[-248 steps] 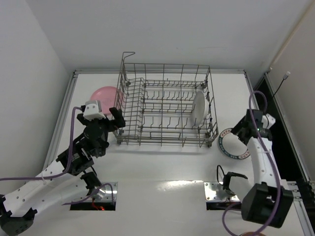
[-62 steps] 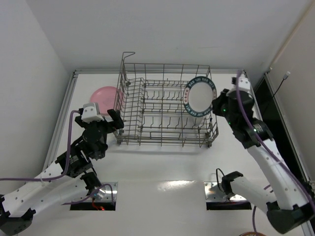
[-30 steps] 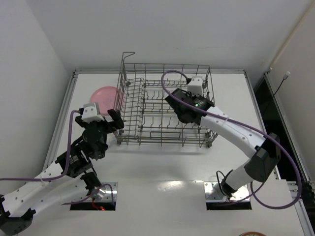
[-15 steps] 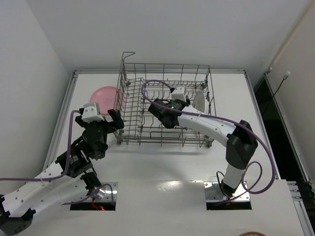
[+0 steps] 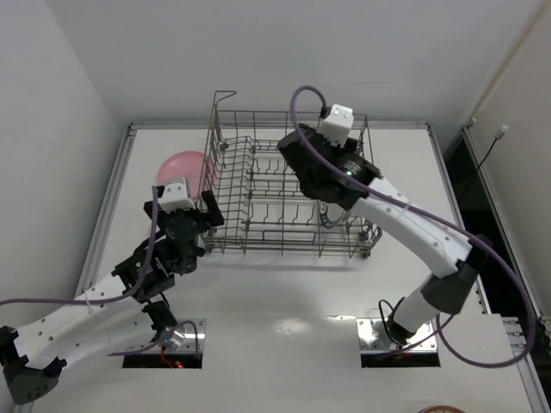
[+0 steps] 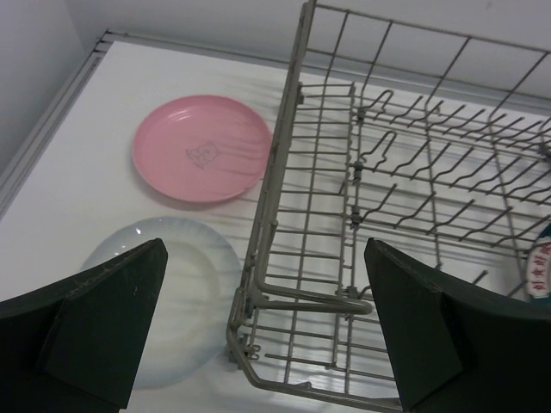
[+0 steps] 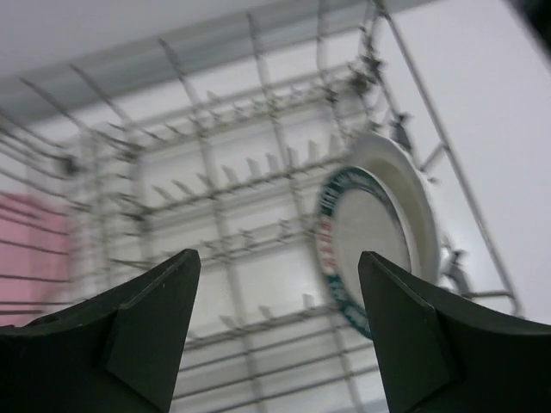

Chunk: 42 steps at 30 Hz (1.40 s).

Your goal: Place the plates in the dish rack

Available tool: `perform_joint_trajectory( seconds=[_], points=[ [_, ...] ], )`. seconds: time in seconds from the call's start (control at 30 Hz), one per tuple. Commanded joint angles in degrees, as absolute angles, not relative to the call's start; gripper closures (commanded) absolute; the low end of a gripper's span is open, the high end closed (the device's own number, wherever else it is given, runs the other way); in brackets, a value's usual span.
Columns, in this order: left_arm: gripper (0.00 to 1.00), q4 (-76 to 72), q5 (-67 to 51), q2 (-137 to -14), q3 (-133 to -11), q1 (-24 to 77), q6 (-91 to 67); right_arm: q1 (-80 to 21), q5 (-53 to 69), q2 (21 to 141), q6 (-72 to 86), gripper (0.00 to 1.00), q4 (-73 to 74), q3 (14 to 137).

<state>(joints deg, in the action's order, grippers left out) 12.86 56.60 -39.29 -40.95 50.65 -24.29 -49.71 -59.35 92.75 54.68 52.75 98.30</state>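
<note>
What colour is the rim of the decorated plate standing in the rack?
Dark blue, on a white plate; the right wrist view shows it best.

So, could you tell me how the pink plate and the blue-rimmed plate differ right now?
The pink plate lies flat on the table, left of the dish rack; the blue-rimmed plate stands on edge inside it. The pink plate is one solid colour; the blue-rimmed plate is white with a dark patterned rim. Both are round.

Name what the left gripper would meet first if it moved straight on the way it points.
Probably the left wall of the rack: the open left gripper points right at those wires. The pale plate and pink plate lie off to the left. Depth is hard to judge.
</note>
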Motion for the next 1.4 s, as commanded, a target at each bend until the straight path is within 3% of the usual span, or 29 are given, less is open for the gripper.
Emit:
perform_joint_trajectory(
  seconds=[0.0,0.07,0.17,0.3,0.43,0.7,0.97,1.13,1.23,1.37],
  points=[
    [0.00,14.66,62.30,-40.86,-41.39,51.50,-27.06,-50.79,-51.90,84.33,45.04,0.28,31.41,95.68],
    [0.00,18.78,63.98,-43.06,-45.06,50.72,-31.62,-51.50,-42.16,80.88,39.12,0.27,24.11,89.24],
    [0.00,29.86,63.98,-45.17,-48.07,46.06,-42.92,-50.55,-38.51,78.31,40.25,0.24,22.15,79.56],
    [0.00,37.60,62.40,-45.70,-50.00,41.32,-51.75,-49.39,-38.32,78.31,35.78,0.21,26.36,81.55],
    [0.00,44.89,68.45,-46.85,-54.21,40.08,-59.05,-48.78,-34.64,74.27,32.87,0.20,21.98,76.65],
    [0.00,43.95,71.02,-55.79,-68.10,35.69,-63.98,-46.49,-30.41,72.34,29.54,0.17,21.71,75.07],
    [0.00,30.60,52.22,-62.92,-76.11,19.62,-56.16,-42.72,-27.43,69.35,27.77,0.12,20.13,70.76],
    [0.00,31.73,46.85,-65.38,-77.61,13.90,-58.26,-40.26,-24.96,68.29,27.16,0.12,19.51,68.74],
    [0.00,32.25,42.99,-66.70,-74.37,8.89,-61.42,-38.85,-23.29,67.07,27.16,0.11,18.90,67.42],
    [0.00,31.47,28.24,-68.38,-65.32,1.42,-66.86,-37.27,-21.36,65.75,26.64,0.11,18.90,66.80]
  ],
)
